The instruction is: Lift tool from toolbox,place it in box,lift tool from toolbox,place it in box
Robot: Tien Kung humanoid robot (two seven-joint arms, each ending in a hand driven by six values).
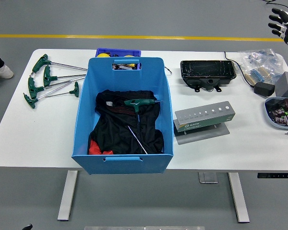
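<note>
The large blue box [122, 158] stands mid-table with black cloth in its bottom. On the cloth lies a green-handled T-wrench [140, 102], its thin shaft pointing toward the near wall. Several more green T-handle wrenches [43, 79] lie on the table left of the box. Behind the box a small blue toolbox [117, 51] shows. My right hand [282, 21] is high at the picture's top right corner, far from the box, open with fingers spread and nothing in it. Of my left hand only a fingertip is visible, at the bottom left edge.
A black tray [208, 71] and a grey tool holder [205, 116] sit right of the box. At the far right are plastic bags [259, 62], a black adapter [265, 88] and a bowl of small parts [281, 112]. A person's shoe [0, 72] shows at the left edge.
</note>
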